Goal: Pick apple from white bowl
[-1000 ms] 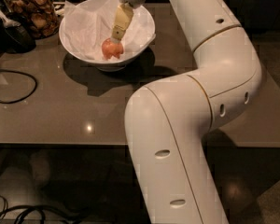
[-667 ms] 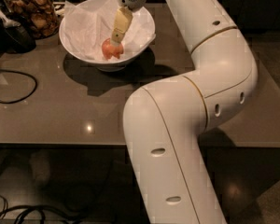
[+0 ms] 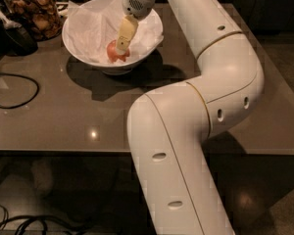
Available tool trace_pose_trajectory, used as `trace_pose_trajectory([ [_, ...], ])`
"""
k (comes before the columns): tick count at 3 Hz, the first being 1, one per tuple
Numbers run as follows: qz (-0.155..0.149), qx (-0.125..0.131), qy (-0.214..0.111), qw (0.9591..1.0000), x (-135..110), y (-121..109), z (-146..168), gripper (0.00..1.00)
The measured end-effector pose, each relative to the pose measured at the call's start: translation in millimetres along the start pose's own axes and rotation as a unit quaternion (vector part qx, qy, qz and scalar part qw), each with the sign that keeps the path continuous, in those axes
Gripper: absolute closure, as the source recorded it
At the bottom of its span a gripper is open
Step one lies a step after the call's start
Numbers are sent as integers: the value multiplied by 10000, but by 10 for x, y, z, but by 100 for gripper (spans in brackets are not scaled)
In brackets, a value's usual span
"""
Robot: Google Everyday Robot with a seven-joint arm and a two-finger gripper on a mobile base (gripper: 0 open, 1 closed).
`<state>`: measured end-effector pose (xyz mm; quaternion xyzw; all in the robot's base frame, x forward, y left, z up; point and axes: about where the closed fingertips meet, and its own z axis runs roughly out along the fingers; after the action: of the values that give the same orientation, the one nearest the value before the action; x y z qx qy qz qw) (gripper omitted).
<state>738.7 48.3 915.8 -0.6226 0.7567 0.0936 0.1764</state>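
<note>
The small red-orange apple (image 3: 112,56) lies inside the large white bowl (image 3: 67,38), on crumpled white paper (image 3: 93,28), toward the bowl's near right side. The bowl stands at the far left of the brown table. My gripper (image 3: 121,47) reaches down into the bowl from above, and its yellowish tip is right at the apple's top right, covering part of it. The rest of the apple shows to the left of the tip.
A glass jar of brown snacks (image 3: 34,11) and a black object (image 3: 12,38) stand left of the bowl. A black cable (image 3: 19,89) loops on the table's left. My white arm (image 3: 220,82) spans the table's right half. The table's front edge (image 3: 63,148) is near.
The gripper has come down inside the bowl, from above the apple to right at it. The apple and bowl have not moved.
</note>
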Motion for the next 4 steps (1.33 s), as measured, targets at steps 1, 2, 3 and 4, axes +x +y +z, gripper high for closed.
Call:
trace_pose_trajectory([
  [1,52,-90,57,9999,36,-10,121,16],
  [2,67,-139,107,9998,47,-14,194,19],
  [3,73,-175,143,9997,55,-12,239,19],
  [4,71,-204,167,9996,58,-6,264,20],
])
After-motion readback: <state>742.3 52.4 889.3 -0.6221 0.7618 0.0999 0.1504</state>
